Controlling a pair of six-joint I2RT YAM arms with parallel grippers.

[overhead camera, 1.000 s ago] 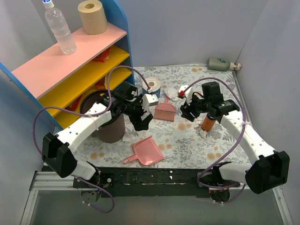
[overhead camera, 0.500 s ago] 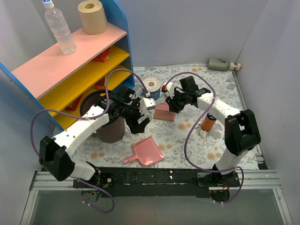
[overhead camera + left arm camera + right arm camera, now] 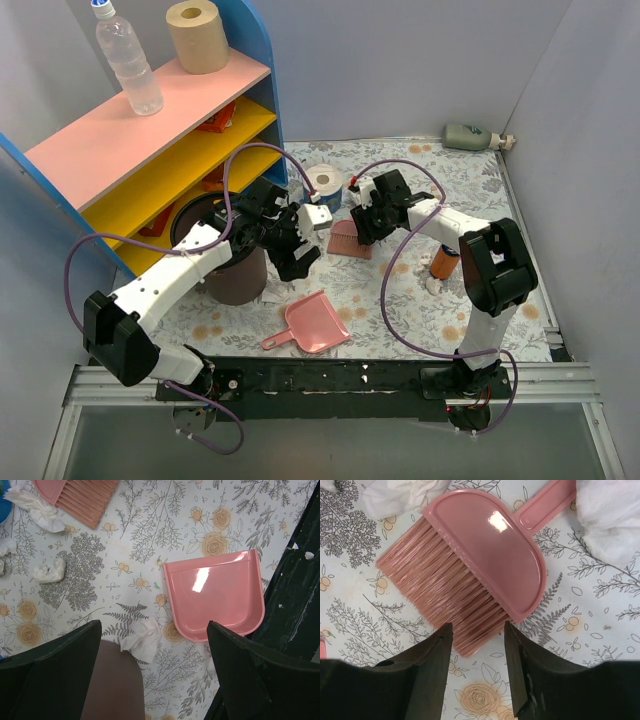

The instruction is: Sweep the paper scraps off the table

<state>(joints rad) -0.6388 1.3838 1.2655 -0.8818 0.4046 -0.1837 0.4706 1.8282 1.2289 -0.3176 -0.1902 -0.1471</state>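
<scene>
Dustpan (image 3: 215,595), pink, flat on counter (image 3: 165,510) toward near edge. Brown bin (image 3: 237,278) at left, contents not readable. Left fingers (image 3: 55,670) wide apart, holding nothing, above one scrap beside bin. Right fingers (image 3: 420,675) part open, straddling brush (image 3: 485,555) bristle tips, not clamped. Paper scraps (image 3: 50,570) white, crumpled, lying on counter around brush and beside bin

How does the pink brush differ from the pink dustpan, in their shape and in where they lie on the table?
The brush has a half-round back with a fan of bristles; the dustpan is a smooth, shallow tray without bristles. The brush lies farther back, near the white paper roll, under the right gripper; the dustpan lies close to the near edge of the table. Both are pink, lie flat and have a short handle.
</scene>
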